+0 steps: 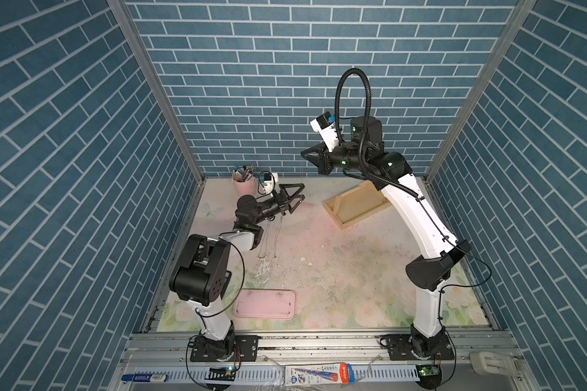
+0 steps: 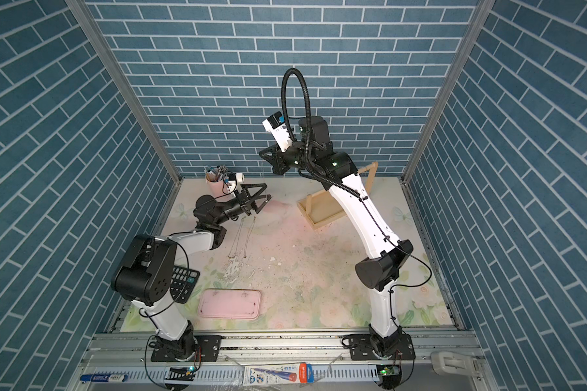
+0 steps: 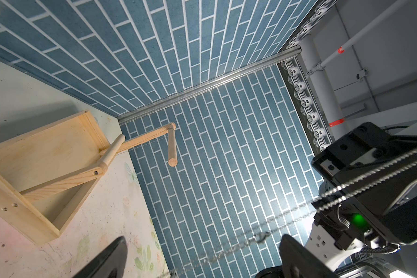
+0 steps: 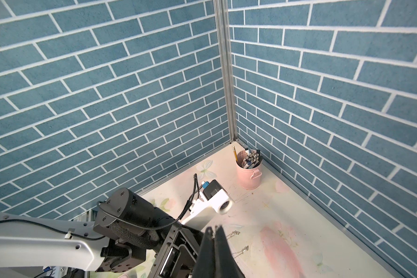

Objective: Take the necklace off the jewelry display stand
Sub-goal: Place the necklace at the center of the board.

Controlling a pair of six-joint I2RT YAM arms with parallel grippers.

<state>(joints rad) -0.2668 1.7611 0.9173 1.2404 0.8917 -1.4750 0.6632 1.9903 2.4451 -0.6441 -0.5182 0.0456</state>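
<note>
Already clear of the jewelry display stand (image 1: 356,203) at far right, the necklace (image 3: 260,237) is hanging from my clamped right gripper (image 1: 302,154) and draping over my wide-open left gripper (image 1: 301,193); I am judging only set-down remaining.

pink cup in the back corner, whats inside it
The pink cup holds a yellow pencil and a cluster of pens, standing up. Their lower parts and the cup's bottom are hidden by its wall.
</note>
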